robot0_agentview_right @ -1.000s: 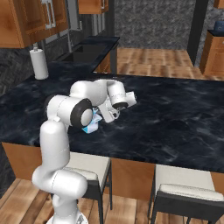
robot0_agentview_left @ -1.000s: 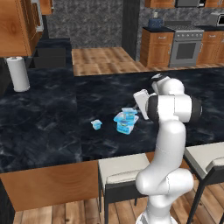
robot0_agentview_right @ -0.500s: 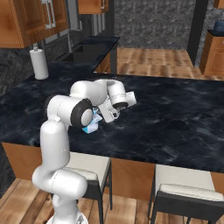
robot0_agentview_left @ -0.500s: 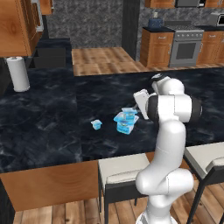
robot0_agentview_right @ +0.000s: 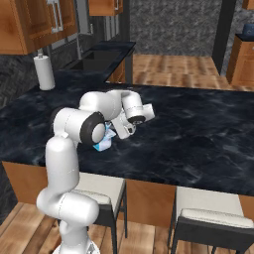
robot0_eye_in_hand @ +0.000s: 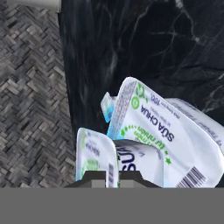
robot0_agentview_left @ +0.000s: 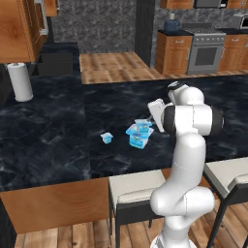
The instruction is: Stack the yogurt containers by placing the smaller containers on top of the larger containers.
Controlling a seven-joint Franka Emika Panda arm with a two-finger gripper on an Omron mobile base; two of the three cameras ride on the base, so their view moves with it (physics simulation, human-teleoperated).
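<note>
The gripper point(robot0_eye_in_hand: 112, 178) is seen with its fingers closed together, tips nearly touching, parked right over the pile of tubs. Whether a rim is actually being pinched can't be told from the hand view, since the tubs crowd right up to the tips, so it's called closed and nothing more.

Just past the fingers, two tubs are bunched together on the counter point(robot0_agentview_left: 58, 131). From the left base view the medium tub point(robot0_agentview_left: 142, 124) looks to be sitting on or leaning against the big tub point(robot0_agentview_left: 138, 141). In the hand view the printed lids are tipped at odd angles, so that stack probably shouldn't be counted as cleanly seated yet. Call it half done at best.

Further out, the tiny tub point(robot0_agentview_left: 106, 137) is sat on its own on the dark counter, near the pair but clearly apart from them and touched by nothing. That one hasn't been stacked at all.

So, roughly:
- medium on big: likely in place, maybe crooked
- tiny on top: not yet done

What's left, as a guess: the pair would need to be checked or squared up, then the tiny tub fetched and set on top of the medium one.
</note>
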